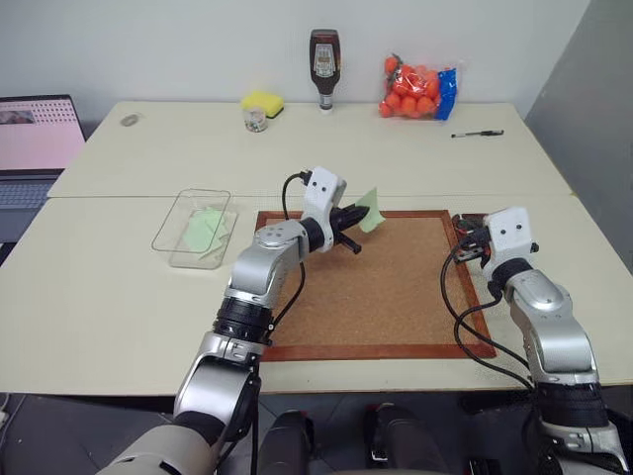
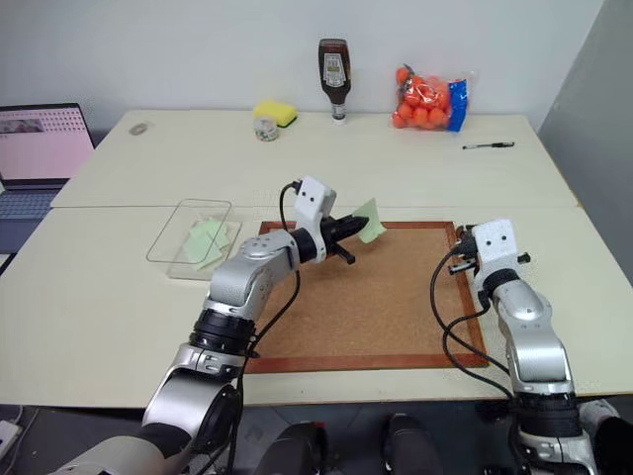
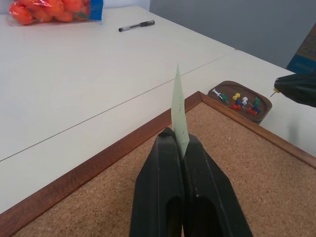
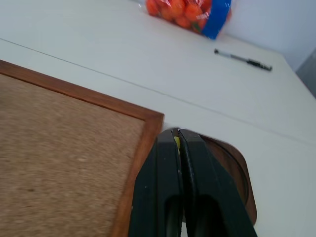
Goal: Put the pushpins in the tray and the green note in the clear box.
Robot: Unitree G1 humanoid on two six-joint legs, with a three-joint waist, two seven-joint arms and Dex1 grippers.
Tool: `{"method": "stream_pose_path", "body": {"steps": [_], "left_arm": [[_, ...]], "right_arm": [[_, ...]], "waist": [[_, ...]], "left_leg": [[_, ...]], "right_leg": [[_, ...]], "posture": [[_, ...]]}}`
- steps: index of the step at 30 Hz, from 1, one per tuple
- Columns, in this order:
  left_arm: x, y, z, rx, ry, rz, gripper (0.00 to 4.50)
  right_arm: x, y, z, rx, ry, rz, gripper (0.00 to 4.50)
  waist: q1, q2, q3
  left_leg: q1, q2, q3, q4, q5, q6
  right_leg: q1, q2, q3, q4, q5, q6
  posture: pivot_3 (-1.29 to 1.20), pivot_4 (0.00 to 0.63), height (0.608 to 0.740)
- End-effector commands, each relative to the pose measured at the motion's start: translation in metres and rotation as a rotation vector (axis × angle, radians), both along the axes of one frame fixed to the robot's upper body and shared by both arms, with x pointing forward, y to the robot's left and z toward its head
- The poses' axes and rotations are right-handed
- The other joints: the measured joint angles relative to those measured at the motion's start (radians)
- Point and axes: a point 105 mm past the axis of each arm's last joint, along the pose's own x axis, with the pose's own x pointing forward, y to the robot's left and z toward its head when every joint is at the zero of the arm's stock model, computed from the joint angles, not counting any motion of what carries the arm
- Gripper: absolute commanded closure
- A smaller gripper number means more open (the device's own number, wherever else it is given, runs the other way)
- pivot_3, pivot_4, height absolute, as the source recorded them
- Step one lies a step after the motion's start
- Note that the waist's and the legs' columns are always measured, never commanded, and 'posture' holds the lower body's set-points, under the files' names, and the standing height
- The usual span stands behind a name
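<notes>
A: Large cork board with brown wooden frame [image 1: 376, 287]: rough, grainy, matt face; frame smooth, slight sheen.

B: Shallow transparent plastic box [image 1: 194, 228]: glossy. Thin pale green paper note [image 3: 178, 106]: matt.

A: Small dark brown wooden tray [image 3: 262, 104]: smooth. Plastic-headed pushpins [image 3: 241, 102]: shiny.

B: Cream table top [image 1: 119, 297]: smooth, matt. Black plastic fingers [image 3: 163, 192]: dull sheen.

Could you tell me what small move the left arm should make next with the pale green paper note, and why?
Probably carry it to the robot's left, towards the shallow transparent plastic box. The left gripper is shut on the pale green paper note and holds it above the brown-framed cork board. The box sits on the table past the board's left edge, with green paper already inside.
</notes>
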Motion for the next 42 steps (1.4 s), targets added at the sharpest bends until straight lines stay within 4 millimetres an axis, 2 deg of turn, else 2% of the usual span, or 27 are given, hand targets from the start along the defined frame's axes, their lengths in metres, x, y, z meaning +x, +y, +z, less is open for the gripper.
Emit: {"method": "stream_pose_path", "body": {"steps": [1, 7, 8, 9, 14, 18, 23, 25, 27, 31, 35, 37, 38, 42], "left_arm": [[-0.004, 0.001, 0.021, -0.015, -0.083, -0.012, 4.48], [-0.005, 0.004, 0.020, -0.012, -0.084, -0.007, 4.48], [-0.006, 0.004, 0.020, -0.011, -0.083, -0.007, 4.50], [-0.006, 0.004, 0.019, -0.011, -0.083, -0.006, 4.50], [-0.005, 0.004, 0.019, -0.011, -0.081, -0.008, 4.50], [-0.005, 0.003, 0.020, -0.012, -0.082, -0.009, 4.50], [-0.004, 0.004, 0.023, -0.007, -0.097, -0.008, 4.50], [-0.003, 0.006, 0.027, -0.007, -0.110, 0.000, 4.50], [-0.002, 0.012, 0.034, -0.004, -0.138, 0.020, 4.50], [0.005, 0.039, 0.055, 0.020, -0.215, 0.135, 4.50], [0.005, 0.095, 0.074, 0.061, -0.253, 0.391, 4.50], [0.001, 0.118, 0.076, 0.083, -0.246, 0.498, 4.50], [0.000, 0.124, 0.076, 0.087, -0.244, 0.526, 4.50], [-0.005, 0.181, 0.077, 0.142, -0.250, 0.791, 4.50]], "right_arm": [[0.018, -0.021, 0.005, 0.027, -0.007, -0.071, 4.50], [0.030, -0.032, -0.007, 0.053, 0.045, -0.091, 4.50], [0.031, -0.033, -0.007, 0.058, 0.047, -0.095, 4.03], [0.032, -0.034, -0.008, 0.061, 0.047, -0.096, 3.95], [0.033, -0.032, -0.005, 0.061, 0.036, -0.092, 3.02], [0.032, -0.030, 0.000, 0.061, 0.022, -0.087, 1.99], [0.028, -0.027, 0.011, 0.067, -0.011, -0.075, 1.06], [0.025, -0.026, 0.017, 0.069, -0.028, -0.067, 0.55], [0.021, -0.022, 0.024, 0.070, -0.049, -0.043, 0.55], [0.005, 0.005, 0.043, 0.081, -0.091, 0.127, 0.55], [-0.033, 0.085, 0.061, 0.059, -0.107, 0.595, 0.55], [-0.042, 0.110, 0.067, 0.049, -0.104, 0.723, 0.55], [-0.043, 0.115, 0.068, 0.047, -0.102, 0.746, 0.55], [-0.045, 0.161, 0.075, 0.060, -0.004, 0.944, 0.55]], "waist": [[0.001, 0.000, 0.000], [0.002, 0.000, 0.000], [0.002, 0.000, 0.000], [0.002, 0.000, 0.000], [0.002, 0.000, 0.000], [0.001, 0.000, 0.000], [0.000, 0.000, 0.000], [0.000, 0.000, 0.000], [0.000, 0.000, 0.000], [-0.001, 0.000, 0.000], [-0.010, -0.001, 0.000], [-0.021, -0.001, 0.000], [-0.022, -0.001, 0.000], [-0.022, -0.002, 0.001]], "left_leg": [[0.000, 0.000, 0.001, 0.000, 0.000, 0.000], [0.002, 0.000, 0.008, -0.001, 0.000, 0.000], [0.002, 0.000, 0.009, -0.001, 0.000, 0.000], [0.002, 0.000, 0.010, -0.001, 0.000, 0.000], [0.005, 0.000, 0.015, -0.001, 0.000, 0.001], [0.006, 0.000, 0.019, 0.000, 0.000, 0.001], [0.006, 0.001, 0.020, -0.001, 0.000, 0.001], [0.005, 0.001, 0.020, -0.001, 0.000, 0.001], [0.005, 0.001, 0.020, -0.001, -0.001, 0.001], [0.004, 0.001, 0.019, -0.001, -0.001, 0.001], [0.004, 0.002, 0.019, -0.001, -0.001, 0.001], [0.004, 0.004, 0.019, -0.001, -0.001, 0.001], [0.004, 0.004, 0.018, -0.001, -0.001, 0.001], [0.005, 0.003, 0.018, 0.000, -0.001, 0.001]], "right_leg": [[0.000, 0.000, 0.000, 0.000, 0.000, 0.000], [0.001, 0.001, 0.004, 0.000, 0.000, 0.000], [0.001, 0.001, 0.006, 0.000, 0.000, 0.000], [0.001, 0.001, 0.007, 0.000, 0.000, 0.000], [0.000, 0.001, 0.015, -0.001, 0.003, 0.003], [0.000, 0.001, 0.018, -0.002, 0.004, 0.005], [0.000, 0.003, 0.018, -0.001, 0.004, 0.005], [-0.001, 0.003, 0.019, -0.001, 0.004, 0.005], [-0.001, 0.003, 0.018, -0.001, 0.004, 0.005], [-0.002, 0.003, 0.019, -0.001, 0.004, 0.005], [-0.004, 0.004, 0.020, -0.001, 0.004, 0.005], [-0.004, 0.005, 0.020, -0.001, 0.004, 0.005], [-0.004, 0.005, 0.020, -0.001, 0.004, 0.005], [-0.003, 0.005, 0.020, 0.000, 0.006, 0.007]], "posture": [[0.00, 0.150, 0.740], [0.00, 0.150, 0.740], [0.00, 0.150, 0.740], [0.00, 0.150, 0.740], [0.00, 0.150, 0.740], [0.00, 0.150, 0.740], [0.00, 0.150, 0.740], [0.00, 0.150, 0.740], [0.00, 0.150, 0.740], [0.00, 0.150, 0.740], [0.00, 0.150, 0.740], [0.00, 0.150, 0.740], [0.00, 0.150, 0.740], [0.00, 0.150, 0.740]]}}
